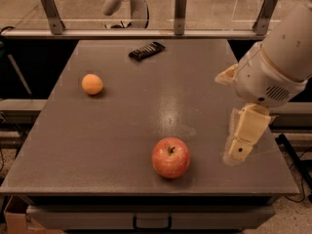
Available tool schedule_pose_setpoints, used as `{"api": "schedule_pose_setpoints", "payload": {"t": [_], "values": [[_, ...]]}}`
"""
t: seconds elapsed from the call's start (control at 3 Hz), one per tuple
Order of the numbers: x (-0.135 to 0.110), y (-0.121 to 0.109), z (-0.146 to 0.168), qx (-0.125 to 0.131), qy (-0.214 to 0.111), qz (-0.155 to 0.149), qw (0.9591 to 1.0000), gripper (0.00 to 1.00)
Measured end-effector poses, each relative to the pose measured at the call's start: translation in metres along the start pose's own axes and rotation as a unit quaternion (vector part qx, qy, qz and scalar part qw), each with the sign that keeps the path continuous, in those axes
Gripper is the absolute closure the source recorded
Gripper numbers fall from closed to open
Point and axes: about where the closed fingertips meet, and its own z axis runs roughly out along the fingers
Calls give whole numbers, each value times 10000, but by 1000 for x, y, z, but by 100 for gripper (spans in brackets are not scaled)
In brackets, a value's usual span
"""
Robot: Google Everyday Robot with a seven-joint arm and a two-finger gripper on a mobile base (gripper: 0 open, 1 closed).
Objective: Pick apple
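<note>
The apple (171,157) is round and red with a short dark stem in a dimple. It sits on the grey table (126,121) near the front edge, a little right of the middle. My gripper (240,147) hangs from the white arm on the right side of the table. It is to the right of the apple, apart from it, and holds nothing.
A smaller orange round fruit (92,84) lies at the table's left. A dark flat packet (146,51) lies near the back edge. A rail with metal posts (180,6) runs behind the table. A drawer handle (152,222) shows below the front edge.
</note>
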Motion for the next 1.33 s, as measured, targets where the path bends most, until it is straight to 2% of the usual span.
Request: {"api": "schedule_pose_setpoints", "payload": {"t": [0.33,0.67,1.33], "values": [[-24,18,29,-267,-370,-273,9986,0],[-39,33,57,-486,-674,-456,9955,0],[-58,54,89,-778,-976,-614,9903,0]]}}
